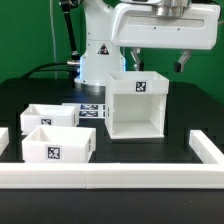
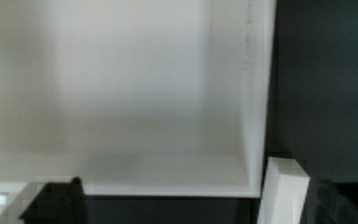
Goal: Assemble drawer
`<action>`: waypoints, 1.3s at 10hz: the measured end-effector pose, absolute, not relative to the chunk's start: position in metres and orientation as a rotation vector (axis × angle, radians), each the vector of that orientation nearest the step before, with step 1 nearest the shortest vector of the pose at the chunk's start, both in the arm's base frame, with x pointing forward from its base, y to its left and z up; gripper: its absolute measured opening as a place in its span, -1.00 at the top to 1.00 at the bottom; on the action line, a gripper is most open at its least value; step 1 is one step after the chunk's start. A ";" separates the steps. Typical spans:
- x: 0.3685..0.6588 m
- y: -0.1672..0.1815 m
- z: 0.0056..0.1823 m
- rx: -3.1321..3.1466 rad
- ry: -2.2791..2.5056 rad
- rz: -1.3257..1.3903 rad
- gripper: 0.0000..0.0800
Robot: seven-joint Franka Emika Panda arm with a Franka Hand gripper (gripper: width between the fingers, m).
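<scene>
Clearance at shell [image 1: 137,106]
Two trays [image 1: 57,142] block its exterior-view left; tabletop [image 1: 190,116] on that view's right stands open.

Bright even overhead light, soft shadows, low-resolution frames, wrist view blurred

The arm [image 1: 98,48] rises from its white base [image 1: 92,68] at the back and bends forward, so its broad white wrist [image 1: 165,22] lies level across the top of the exterior view. The hand [image 1: 158,60] hangs beneath it, pointing straight down. Its two dark fingers [image 1: 136,58] stand wide apart. The wrist view shows both fingertips [image 2: 59,200], likewise spread.
</scene>
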State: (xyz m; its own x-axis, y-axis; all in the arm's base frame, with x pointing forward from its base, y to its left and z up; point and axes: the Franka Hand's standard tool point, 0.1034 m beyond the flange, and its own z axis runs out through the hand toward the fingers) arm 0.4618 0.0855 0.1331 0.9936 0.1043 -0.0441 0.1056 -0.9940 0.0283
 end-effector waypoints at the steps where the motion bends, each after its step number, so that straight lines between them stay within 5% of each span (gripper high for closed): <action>1: 0.455 0.086 0.132 3.106 0.169 -0.056 -0.62; 4: 0.416 0.085 0.117 3.114 0.150 -0.090 -0.62; 9: 0.398 0.093 0.100 3.118 0.177 -0.125 -0.62; 11: 0.396 0.095 0.096 3.118 0.182 -0.139 -0.07; 12: 0.396 0.095 0.096 3.119 0.181 -0.142 -0.07; 13: 0.397 0.095 0.096 3.119 0.177 -0.147 0.42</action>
